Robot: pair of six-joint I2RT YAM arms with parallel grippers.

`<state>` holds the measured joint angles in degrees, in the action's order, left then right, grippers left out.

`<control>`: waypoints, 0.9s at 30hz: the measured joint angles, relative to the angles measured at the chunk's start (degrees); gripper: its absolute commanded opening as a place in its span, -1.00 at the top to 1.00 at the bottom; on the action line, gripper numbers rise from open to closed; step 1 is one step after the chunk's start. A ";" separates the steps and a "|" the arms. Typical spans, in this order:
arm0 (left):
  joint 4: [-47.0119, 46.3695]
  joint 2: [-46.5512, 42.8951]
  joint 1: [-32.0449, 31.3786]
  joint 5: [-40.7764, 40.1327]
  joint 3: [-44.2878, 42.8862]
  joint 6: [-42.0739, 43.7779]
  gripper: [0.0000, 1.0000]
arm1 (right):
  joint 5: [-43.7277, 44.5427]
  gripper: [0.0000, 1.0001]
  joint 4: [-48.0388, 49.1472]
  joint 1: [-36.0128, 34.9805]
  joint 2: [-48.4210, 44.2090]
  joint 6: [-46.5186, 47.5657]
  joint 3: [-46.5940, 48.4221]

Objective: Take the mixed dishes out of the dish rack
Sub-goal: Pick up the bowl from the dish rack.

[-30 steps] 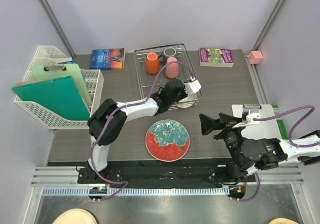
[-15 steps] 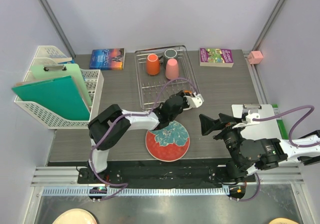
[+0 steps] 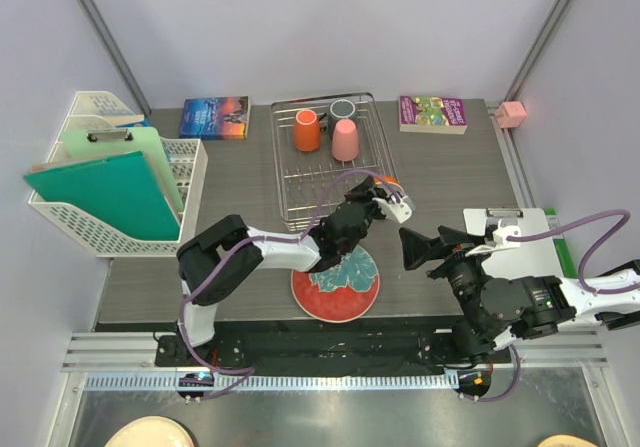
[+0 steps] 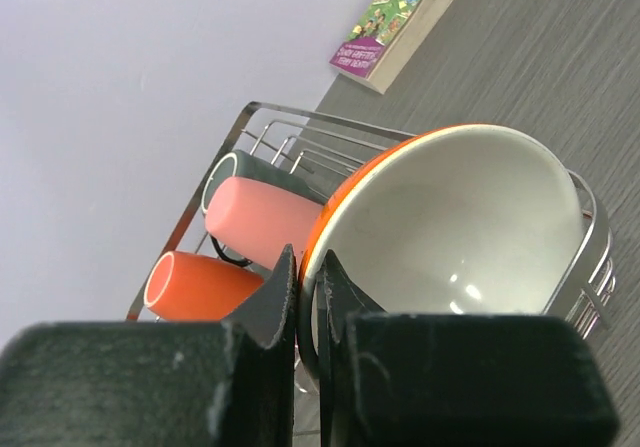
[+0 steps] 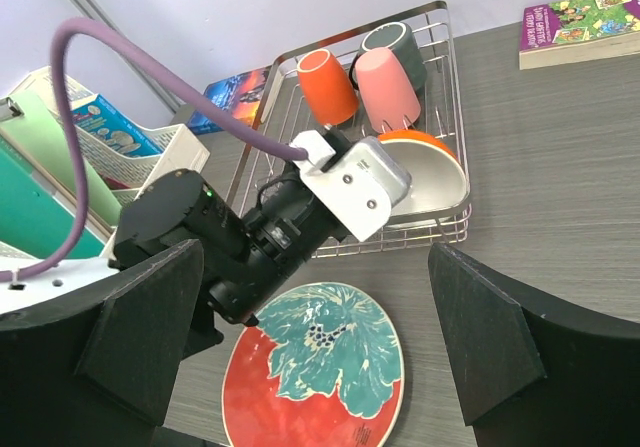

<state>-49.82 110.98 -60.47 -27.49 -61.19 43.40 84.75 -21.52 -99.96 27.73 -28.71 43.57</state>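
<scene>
My left gripper (image 3: 378,193) is shut on the rim of the small orange-and-white bowl (image 3: 386,182). It holds the bowl tilted over the front right corner of the silver dish rack (image 3: 290,182). In the left wrist view its fingers (image 4: 272,292) pinch the bowl (image 4: 460,227). The orange mug (image 3: 306,129), pink cup (image 3: 344,139) and dark grey mug (image 3: 342,108) sit at the rack's back. The teal plate with the red-orange rim (image 3: 335,280) lies on the table in front of the rack. My right gripper (image 3: 425,244) is open and empty, right of the plate.
A white lattice basket (image 3: 110,217) with green folders stands at the left. A blue book (image 3: 214,117) and a purple book (image 3: 432,113) lie at the back. A small pink box (image 3: 512,114) sits at the back right. A clipboard (image 3: 525,237) lies at the right.
My left gripper has moved from inside the rack toward its front right corner, carrying the bowl with it. The right arm has not moved.
</scene>
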 measured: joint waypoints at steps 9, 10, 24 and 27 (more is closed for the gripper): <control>7.74 -7.87 0.50 1.42 -4.55 -3.45 1.00 | 0.00 -0.99 -0.13 0.00 0.02 -0.11 0.39; 8.87 -9.18 0.85 1.73 -5.90 -4.83 1.00 | 0.00 -0.99 -0.22 0.00 0.02 -0.13 0.70; 59.52 -11.72 14.58 6.21 -41.88 -45.20 1.00 | 0.02 -0.99 -0.42 0.00 0.02 5.29 9.53; 68.30 -14.10 15.69 12.90 -43.19 -54.21 0.99 | 0.07 -0.99 -0.35 0.00 0.66 8.22 12.15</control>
<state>18.48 96.88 -44.77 -14.59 -104.38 -10.81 84.82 -21.87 -99.96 28.38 -20.49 55.72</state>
